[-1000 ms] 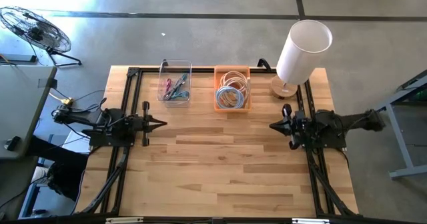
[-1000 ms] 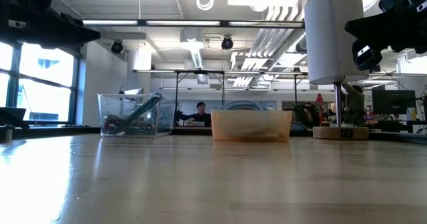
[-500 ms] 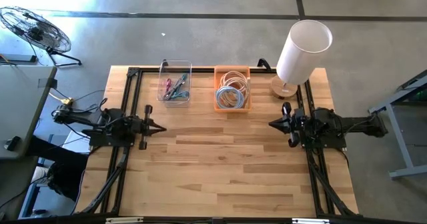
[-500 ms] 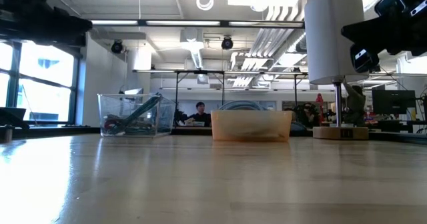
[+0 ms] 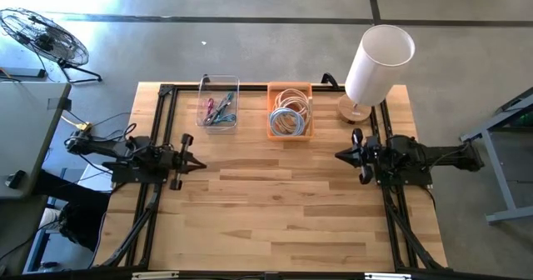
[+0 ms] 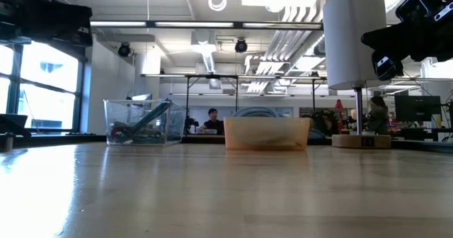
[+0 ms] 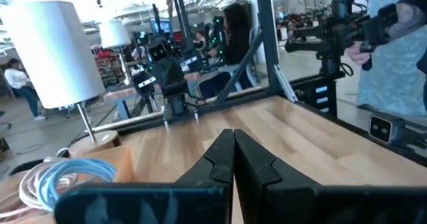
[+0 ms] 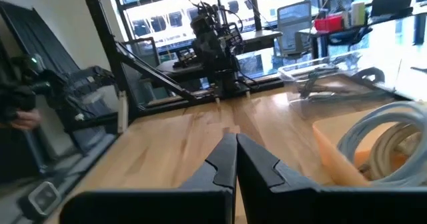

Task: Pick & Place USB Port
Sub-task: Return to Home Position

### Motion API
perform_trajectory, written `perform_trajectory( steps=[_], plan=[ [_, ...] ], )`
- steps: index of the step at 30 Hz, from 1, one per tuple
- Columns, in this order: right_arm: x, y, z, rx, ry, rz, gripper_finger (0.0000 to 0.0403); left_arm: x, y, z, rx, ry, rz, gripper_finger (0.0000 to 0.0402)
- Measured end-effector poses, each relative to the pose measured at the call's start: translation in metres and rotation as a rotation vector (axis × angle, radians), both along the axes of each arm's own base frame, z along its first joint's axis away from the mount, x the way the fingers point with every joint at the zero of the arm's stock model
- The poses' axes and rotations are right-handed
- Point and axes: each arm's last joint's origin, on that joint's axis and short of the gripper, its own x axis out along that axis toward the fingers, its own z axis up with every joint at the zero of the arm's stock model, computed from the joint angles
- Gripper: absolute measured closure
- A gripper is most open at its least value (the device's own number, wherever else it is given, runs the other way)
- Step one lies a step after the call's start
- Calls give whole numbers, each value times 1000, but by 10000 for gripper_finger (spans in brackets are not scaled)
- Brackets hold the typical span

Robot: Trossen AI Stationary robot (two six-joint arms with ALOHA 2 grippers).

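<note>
An orange bin at the table's far edge holds coiled white and blue cables; it also shows in the low view, and the coils show in the left wrist view. Left of it stands a clear bin with small coloured items. My left gripper hovers shut over the table's left side, pointing right. My right gripper hovers shut over the right side, pointing left. In each wrist view the fingertips meet. Neither touches anything.
A white cylindrical lamp on a round wooden base stands at the far right corner. Black frame rails run along the left and right sides. The wooden middle of the table is bare.
My left arm has shifted a little toward the table's near edge, staying shut. In the low view the right arm has shifted slightly. The bins and lamp have stayed put.
</note>
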Motion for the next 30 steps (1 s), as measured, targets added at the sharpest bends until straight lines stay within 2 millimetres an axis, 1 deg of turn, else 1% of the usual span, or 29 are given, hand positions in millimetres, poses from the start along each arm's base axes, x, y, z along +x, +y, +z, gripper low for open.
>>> perform_trajectory(
  steps=[5,10,15,19,24,30],
  plan=[
    [1,-1,-1,-118,14,-54,403,0,0,0,16,-6,10,401],
    [1,-3,-1,-197,20,-112,403,0,2,0,16,-5,75,401],
    [1,-5,0,-217,21,-181,403,1,4,0,4,-2,154,401],
    [1,-5,0,-217,21,-194,403,1,6,0,-36,5,219,401],
    [1,-5,0,-180,19,-193,402,1,7,-1,-137,14,236,401],
    [1,-5,0,-99,14,-187,402,1,8,-1,-372,24,249,402]
  ],
)
